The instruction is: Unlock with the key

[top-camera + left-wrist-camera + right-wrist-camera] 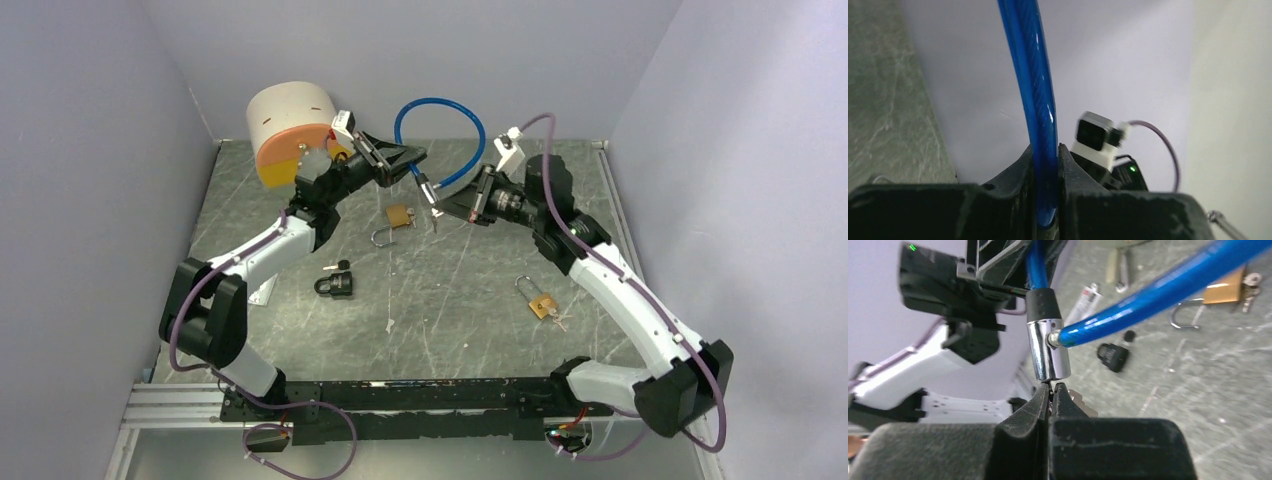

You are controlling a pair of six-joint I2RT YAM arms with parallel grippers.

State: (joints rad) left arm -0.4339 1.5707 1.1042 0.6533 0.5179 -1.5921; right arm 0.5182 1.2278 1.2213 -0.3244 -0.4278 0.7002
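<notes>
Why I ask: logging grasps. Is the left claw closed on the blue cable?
Yes, the left claw is clamped tight on the blue cable.

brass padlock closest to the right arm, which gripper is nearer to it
Right. The right gripper is behind and left of the brass padlock; the left gripper is farther back-left, clamped on the blue cable.

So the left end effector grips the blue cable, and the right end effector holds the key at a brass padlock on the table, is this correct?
Not quite. The left end effector does grip the blue cable, but the right end effector holds the key at the cable lock's chrome cylinder instead, as the right wrist view shows.
</notes>
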